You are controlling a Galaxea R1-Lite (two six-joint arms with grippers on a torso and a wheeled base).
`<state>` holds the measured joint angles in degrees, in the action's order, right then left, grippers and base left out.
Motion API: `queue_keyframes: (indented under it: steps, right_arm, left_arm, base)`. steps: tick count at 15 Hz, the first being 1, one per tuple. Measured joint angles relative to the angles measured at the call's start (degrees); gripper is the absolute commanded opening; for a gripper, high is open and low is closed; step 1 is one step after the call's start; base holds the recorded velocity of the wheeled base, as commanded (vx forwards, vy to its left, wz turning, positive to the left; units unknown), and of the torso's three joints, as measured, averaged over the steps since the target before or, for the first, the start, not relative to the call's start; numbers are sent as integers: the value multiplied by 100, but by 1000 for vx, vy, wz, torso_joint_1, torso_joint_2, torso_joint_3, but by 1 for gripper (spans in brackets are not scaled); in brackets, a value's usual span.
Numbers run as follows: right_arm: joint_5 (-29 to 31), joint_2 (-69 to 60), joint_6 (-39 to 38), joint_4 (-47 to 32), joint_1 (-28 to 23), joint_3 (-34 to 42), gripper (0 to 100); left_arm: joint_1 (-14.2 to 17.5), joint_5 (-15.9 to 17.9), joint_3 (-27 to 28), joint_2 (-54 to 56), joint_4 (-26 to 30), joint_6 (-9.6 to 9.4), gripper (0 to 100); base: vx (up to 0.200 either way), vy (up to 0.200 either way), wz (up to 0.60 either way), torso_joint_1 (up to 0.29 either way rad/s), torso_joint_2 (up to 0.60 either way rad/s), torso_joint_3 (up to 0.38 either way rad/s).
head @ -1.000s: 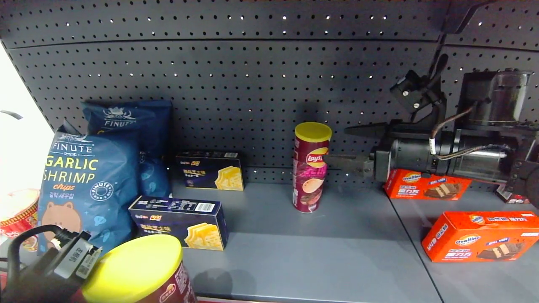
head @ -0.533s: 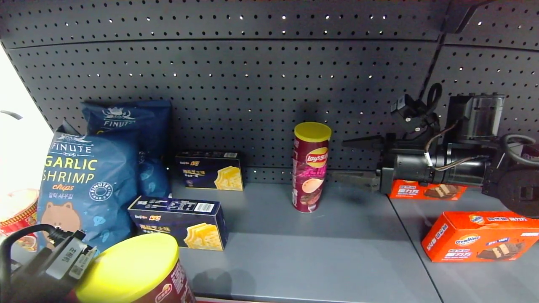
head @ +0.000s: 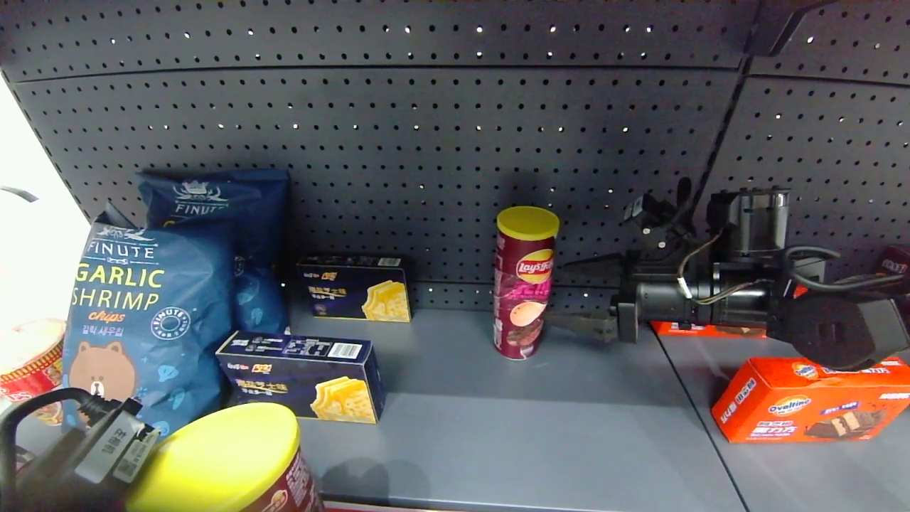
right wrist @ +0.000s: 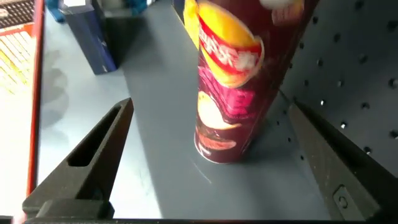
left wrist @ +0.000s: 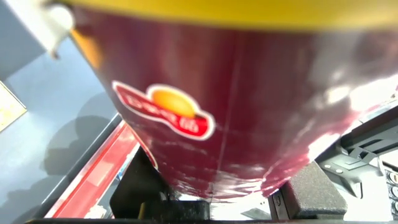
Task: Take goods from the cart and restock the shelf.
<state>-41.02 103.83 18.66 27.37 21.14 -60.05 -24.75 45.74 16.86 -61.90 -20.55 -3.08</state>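
right gripper (head: 561,293): fingers spread wide, gripping nothing | standing chip can (head: 526,283): upright on shelf (head: 540,427), at 9 o'clock from the fingertips, lined up with their gap, just beside them, not touching | left gripper (left wrist: 224,196): clamped on second chip can (head: 217,462), head view 7 o'clock

chip can (left wrist: 249,106) | maroon, yellow-lidded | clamped in left end effector (left wrist: 227,190)

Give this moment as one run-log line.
left end effector: shut on second can | right end effector: open beside upright can on shelf
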Motion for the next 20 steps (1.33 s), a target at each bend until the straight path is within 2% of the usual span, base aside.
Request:
queue_keyframes:
  steps: [18,19,20]
  right_arm:
    - [-143,1619,11,255,195,-1136,100]
    - [-217,1687,5,255,204,-1228,0]
    - [-382,1759,-2,257,217,-1321,0]
  left_arm:
    - [52,-12,-33,59,28,9,0]
    - [50,-12,-33,63,35,11,0]
    - [50,-12,-35,74,37,9,0]
  base:
    - [0,0,0,0,0,0]
    - [0,0,0,0,0,0]
    - [0,0,0,0,0,0]
